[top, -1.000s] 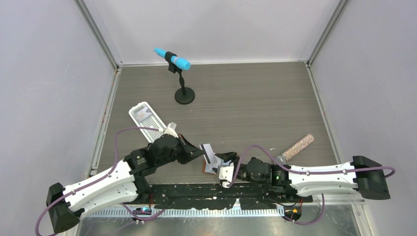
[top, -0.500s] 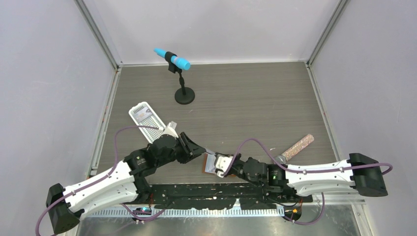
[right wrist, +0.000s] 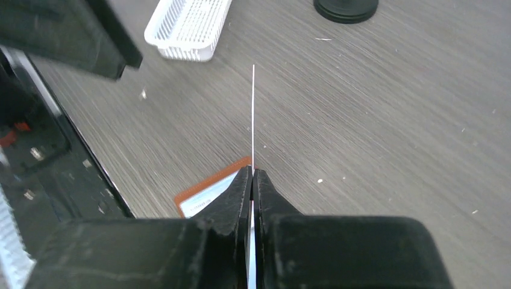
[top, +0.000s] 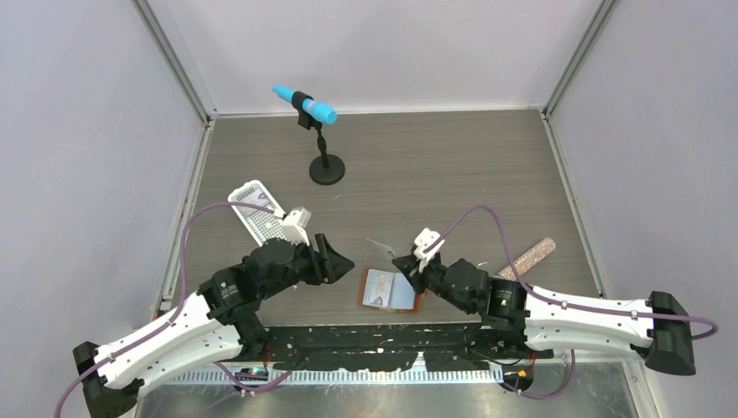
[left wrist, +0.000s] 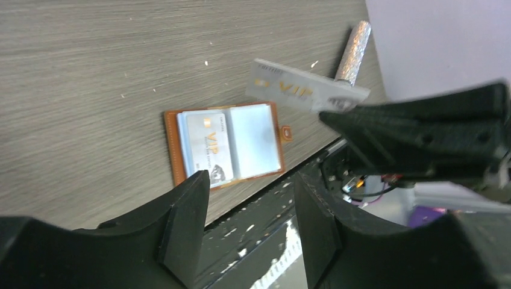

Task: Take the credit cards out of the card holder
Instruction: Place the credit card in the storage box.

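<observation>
One credit card (left wrist: 307,91) pinched in right fingers (right wrist: 244,188) above card holder (left wrist: 173,150); left fingers (left wrist: 188,211) wide.

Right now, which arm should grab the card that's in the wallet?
Left. The left claw is open and empty, near the open wallet where the tucked card sits. The right claw is shut on a pulled-out card, up in the air.

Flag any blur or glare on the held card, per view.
Left wrist: held card slightly soft, VIP print legible; card holder right pocket looks washed out. Right wrist: card is edge-on, just a thin line sticking out of the right gripper. Top external: even light, card tiny.
</observation>
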